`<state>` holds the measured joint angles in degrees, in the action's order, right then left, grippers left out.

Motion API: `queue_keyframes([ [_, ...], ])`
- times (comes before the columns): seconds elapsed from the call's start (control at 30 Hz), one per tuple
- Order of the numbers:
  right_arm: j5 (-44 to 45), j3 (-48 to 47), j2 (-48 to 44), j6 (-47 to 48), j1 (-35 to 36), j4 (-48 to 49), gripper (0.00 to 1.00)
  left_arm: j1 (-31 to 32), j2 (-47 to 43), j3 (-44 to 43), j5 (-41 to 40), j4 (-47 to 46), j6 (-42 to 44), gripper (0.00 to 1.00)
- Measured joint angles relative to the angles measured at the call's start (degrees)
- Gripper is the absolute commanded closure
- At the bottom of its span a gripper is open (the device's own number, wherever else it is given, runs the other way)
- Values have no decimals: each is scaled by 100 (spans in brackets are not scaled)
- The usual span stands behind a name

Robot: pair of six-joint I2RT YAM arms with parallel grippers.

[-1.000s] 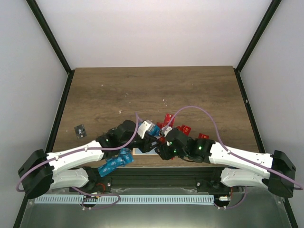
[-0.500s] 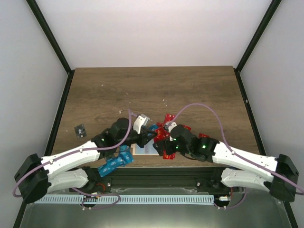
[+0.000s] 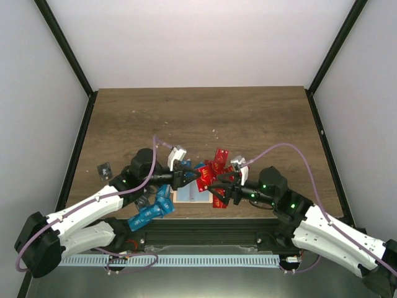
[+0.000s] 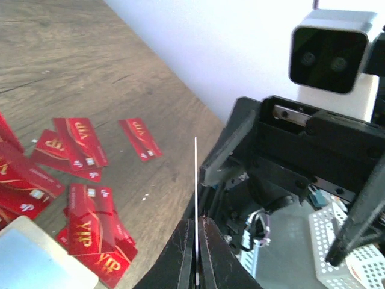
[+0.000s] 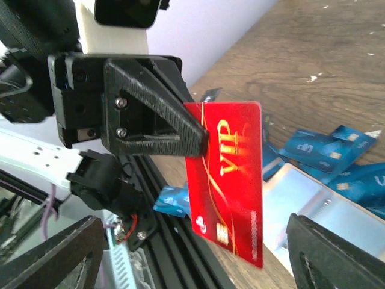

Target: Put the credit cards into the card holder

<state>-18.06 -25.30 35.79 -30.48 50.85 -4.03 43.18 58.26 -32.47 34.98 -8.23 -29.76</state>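
My left gripper (image 3: pixel 188 177) is shut on a red credit card (image 5: pixel 231 180), which it holds upright above the card holder (image 3: pixel 186 196). In the left wrist view this card (image 4: pixel 195 180) shows edge-on as a thin pale line between the closed fingers (image 4: pixel 186 253). My right gripper (image 3: pixel 224 190) faces it from the right, jaws wide open on either side of the card and touching nothing. The card holder (image 5: pixel 319 208) is a pale flat rectangle near the table's front edge. Several red cards (image 4: pixel 84 217) and blue cards (image 5: pixel 337 150) lie around it.
A single black card (image 3: pixel 105 169) lies apart at the left of the wooden table (image 3: pixel 198 118). More red cards (image 3: pixel 217 155) sit behind the grippers. The table's front edge and the black rail (image 3: pixel 205 233) are a little in front of both grippers. Dark frame posts (image 3: pixel 68 56) flank the table.
The left gripper has shut on the red card and the right gripper has opened and let it go. Both arms have moved up.
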Motion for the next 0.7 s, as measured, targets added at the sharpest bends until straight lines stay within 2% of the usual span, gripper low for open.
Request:
queue_keyframes([
  [0.1,-299,-4,39,7,-151,199,24,-2,-11,44,330,-254,-120,96],
  [0.23,-632,-7,289,13,-304,282,39,-2,-52,133,748,-614,-297,96],
  [0.53,-1541,-11,422,-70,-638,527,81,-2,-142,190,1091,-981,-501,96],
  [0.63,-1832,-11,518,-87,-647,706,98,7,-111,201,1123,-1078,-564,96],
  [0.7,-1996,-11,590,-140,-649,782,99,9,-90,223,1117,-1110,-586,96],
])
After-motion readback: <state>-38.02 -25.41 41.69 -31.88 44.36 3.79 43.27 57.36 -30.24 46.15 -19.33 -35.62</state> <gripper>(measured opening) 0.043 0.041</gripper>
